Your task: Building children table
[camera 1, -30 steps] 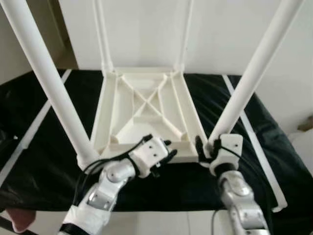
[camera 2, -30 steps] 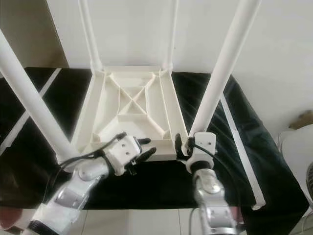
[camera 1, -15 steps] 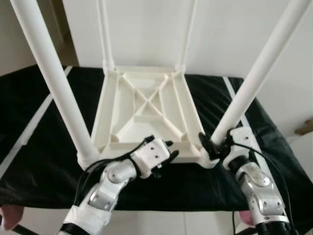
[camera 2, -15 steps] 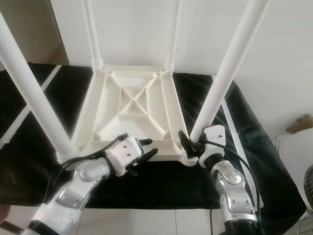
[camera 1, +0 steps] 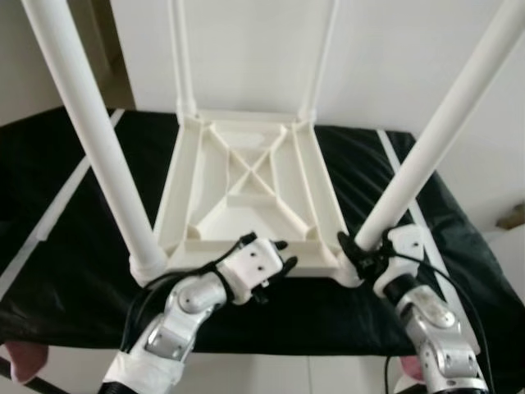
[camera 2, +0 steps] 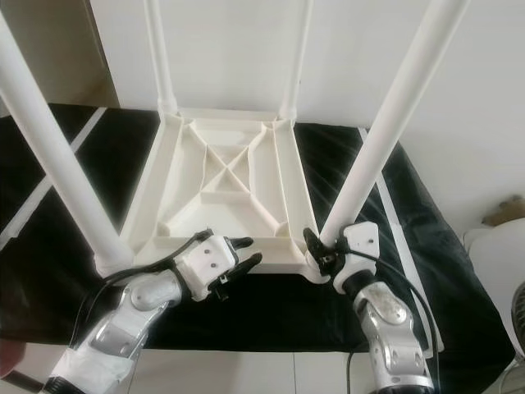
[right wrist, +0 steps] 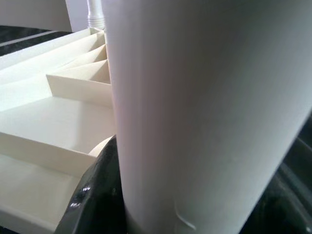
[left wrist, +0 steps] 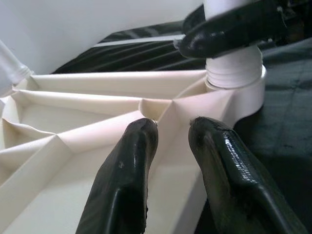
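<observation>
right gripper (camera 2: 321,249) still low on leg (camera 2: 392,121)

Both arms are silver metal with rounded, jointed segments; each ends in a white boxy wrist housing; the left gripper (camera 1: 275,261) and right gripper (camera 1: 354,250) carry long, glossy black fingers (left wrist: 127,180) with rounded tips; thin black cables loop along both forearms; small dark screws dot the housings.
</observation>
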`<state>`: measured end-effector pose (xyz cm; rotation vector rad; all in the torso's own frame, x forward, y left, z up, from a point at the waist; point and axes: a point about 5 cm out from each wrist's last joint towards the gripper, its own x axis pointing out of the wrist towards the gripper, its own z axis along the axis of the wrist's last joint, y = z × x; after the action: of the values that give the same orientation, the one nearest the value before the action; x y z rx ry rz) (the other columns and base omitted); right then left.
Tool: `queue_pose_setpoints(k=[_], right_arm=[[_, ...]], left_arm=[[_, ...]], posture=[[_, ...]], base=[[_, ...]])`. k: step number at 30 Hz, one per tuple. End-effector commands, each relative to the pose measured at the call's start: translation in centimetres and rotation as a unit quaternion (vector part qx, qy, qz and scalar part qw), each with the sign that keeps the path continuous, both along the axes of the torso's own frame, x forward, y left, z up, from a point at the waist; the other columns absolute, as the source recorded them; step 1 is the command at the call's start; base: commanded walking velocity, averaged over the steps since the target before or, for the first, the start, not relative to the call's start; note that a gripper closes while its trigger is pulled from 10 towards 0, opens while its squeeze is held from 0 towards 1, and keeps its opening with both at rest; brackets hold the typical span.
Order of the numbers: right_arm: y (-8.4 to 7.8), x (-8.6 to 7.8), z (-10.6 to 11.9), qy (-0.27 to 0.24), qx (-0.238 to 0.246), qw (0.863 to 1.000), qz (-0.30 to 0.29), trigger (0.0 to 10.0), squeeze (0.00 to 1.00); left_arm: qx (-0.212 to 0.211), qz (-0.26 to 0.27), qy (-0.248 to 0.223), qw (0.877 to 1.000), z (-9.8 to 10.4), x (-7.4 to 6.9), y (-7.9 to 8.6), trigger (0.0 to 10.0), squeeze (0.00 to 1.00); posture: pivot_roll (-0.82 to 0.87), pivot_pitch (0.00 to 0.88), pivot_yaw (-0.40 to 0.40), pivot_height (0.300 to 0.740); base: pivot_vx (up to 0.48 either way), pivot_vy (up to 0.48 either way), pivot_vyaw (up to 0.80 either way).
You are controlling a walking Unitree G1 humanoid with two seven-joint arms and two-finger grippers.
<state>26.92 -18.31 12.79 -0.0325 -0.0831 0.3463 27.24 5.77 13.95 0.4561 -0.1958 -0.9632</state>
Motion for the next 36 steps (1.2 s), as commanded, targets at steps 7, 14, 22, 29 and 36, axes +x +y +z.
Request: queue_pose_setpoints(k=[7, 14, 22, 29, 36], right_arm=[[0.1, -0.6, -1.2, 0.033, 0.009, 0.991, -0.132, 10.0, 0.0], [0.6, -0.8, -1.4, 0.036, 0.044, 0.963, -0.264, 10.0, 0.0], [1.8, -0.5, -1.1, 0.038, 0.076, 0.946, -0.313, 10.0, 0.0], [2.0, -0.5, -0.9, 0.033, 0.073, 0.947, -0.313, 10.0, 0.31], [2.0, -0.4, -0.2, 0.015, 0.062, 0.957, -0.284, 10.0, 1.0]], left_arm=[[0.001, 0.011, -0.002, 1.0, -0.2, 0.0, 0.0, 10.0, 0.0], [0.0, 0.012, 0.0, 1.0, -0.3, -0.1, 0.0, 10.0, 0.0], [-0.003, 0.018, -0.003, 1.0, 0.0, 0.1, 0.1, 10.0, 0.0], [-0.003, 0.018, -0.005, 1.0, 0.1, 0.2, 0.2, 10.0, 0.0], [-0.006, 0.02, -0.006, 1.0, 0.1, 0.3, 0.1, 10.0, 0.0]], posture=[[-0.11, 0.011, -0.063, 0.74], [-0.11, 0.003, -0.064, 0.74], [-0.11, 0.0, -0.056, 0.74], [-0.11, 0.0, -0.05, 0.74], [-0.11, 0.0, -0.054, 0.74]], base=[[0.0, 0.0, 0.0], [0.0, 0.0, 0.0], [0.0, 0.0, 0.0], [0.0, 0.0, 0.0], [0.0, 0.0, 0.0]])
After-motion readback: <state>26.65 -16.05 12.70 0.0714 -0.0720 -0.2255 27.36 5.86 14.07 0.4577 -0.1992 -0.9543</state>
